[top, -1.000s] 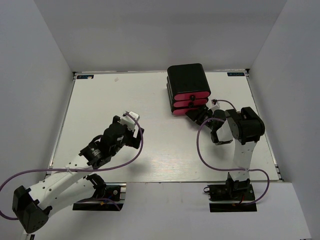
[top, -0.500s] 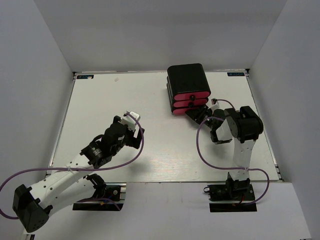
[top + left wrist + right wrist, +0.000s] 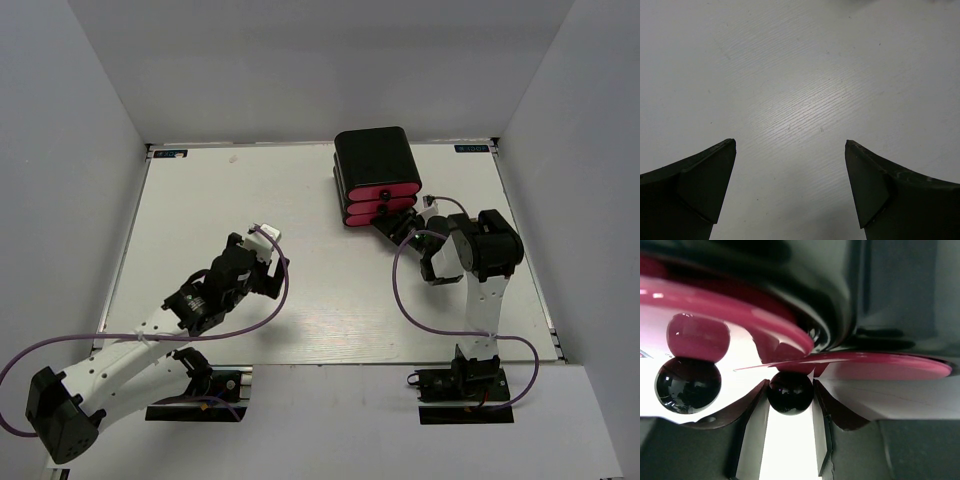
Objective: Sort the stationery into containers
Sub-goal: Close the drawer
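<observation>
**A:** Where does the black case (image 3: pixel 372 155) stand in relation to the right tool (image 3: pixel 396 224)?

**B:** Directly ahead of it, at the fingertips. The case sits flat on the tabletop (image 3: pixel 230 200). Its long axis runs straight away from the tool, and the fronts of its three stacked pink drawers (image 3: pixel 365 207) face back toward the tool.

**A:** And how does that tool stand?

**B:** It is clamped on a small round black knob (image 3: pixel 790 391). The fingers (image 3: pixel 754 427) press on it, one from each side. In the wrist view the knob sits right at the fingertips, with a glossy pink drawer front just beyond it.

**A:** Which drawer does the knob belong to?

**B:** One of the lower ones, going by the overhead view, but which of the two cannot be told. A second knob (image 3: pixel 688 385) shows to the left of the tool in the wrist view, apart from the fingers.

**A:** What about the left tool (image 3: pixel 790 145)?

**B:** It hangs over the tabletop with its fingers spread wide, and only the pale wood-grain surface shows between them. The case lies well apart from it, ahead and off to its right.
</observation>
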Action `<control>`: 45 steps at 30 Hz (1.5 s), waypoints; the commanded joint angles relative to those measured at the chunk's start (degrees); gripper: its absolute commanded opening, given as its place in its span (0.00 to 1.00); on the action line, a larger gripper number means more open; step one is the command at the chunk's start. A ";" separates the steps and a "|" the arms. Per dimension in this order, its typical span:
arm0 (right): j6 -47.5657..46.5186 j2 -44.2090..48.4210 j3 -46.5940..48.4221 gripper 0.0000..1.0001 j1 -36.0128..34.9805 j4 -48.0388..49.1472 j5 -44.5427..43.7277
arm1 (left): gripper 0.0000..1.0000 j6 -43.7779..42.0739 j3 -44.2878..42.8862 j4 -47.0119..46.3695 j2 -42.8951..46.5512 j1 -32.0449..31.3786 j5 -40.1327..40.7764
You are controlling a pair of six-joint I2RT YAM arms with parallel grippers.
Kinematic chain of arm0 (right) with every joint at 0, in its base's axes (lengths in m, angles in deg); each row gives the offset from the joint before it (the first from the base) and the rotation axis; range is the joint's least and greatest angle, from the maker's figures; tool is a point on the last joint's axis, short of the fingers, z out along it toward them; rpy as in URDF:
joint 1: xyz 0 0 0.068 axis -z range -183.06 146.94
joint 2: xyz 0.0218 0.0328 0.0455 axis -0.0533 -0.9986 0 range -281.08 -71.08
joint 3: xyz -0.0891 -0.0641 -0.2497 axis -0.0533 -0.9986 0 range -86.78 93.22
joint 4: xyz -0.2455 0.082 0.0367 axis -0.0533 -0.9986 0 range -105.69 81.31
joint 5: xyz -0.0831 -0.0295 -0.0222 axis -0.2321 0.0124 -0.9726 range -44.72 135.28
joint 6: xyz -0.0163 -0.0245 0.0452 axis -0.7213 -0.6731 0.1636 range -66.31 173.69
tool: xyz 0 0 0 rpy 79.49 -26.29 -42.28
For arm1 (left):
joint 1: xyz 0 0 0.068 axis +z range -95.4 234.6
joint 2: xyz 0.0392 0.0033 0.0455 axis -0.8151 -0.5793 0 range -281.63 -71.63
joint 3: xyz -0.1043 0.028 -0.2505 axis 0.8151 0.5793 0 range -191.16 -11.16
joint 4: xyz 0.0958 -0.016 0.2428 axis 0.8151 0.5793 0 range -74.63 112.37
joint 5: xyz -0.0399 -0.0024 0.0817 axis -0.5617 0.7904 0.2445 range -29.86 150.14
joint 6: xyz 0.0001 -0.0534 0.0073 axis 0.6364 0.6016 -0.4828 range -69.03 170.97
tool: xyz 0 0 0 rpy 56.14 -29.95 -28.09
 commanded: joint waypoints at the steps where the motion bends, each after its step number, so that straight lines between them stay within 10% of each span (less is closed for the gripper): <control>1: 0.06 -1.74 1.33 0.29 1.17 15.17 -3.09 | 1.00 -0.33 0.38 -1.03 -0.02 0.13 1.22; 20: -10.83 16.16 -13.60 0.90 6.44 2.02 7.26 | 1.00 -0.33 0.38 -1.03 2.87 0.13 0.70; 29: -49.14 42.28 -0.61 0.90 7.49 -62.82 4.13 | 1.00 -0.33 -0.24 -0.42 5.25 0.13 -2.55; 33: -63.39 59.30 -1.03 0.90 7.23 -71.75 -4.91 | 1.00 -0.33 -0.24 -0.42 6.31 0.13 -3.17; 45: -61.02 90.53 -12.11 0.90 7.23 -76.94 -14.34 | 1.00 -0.33 -0.24 -0.42 6.40 0.13 -2.64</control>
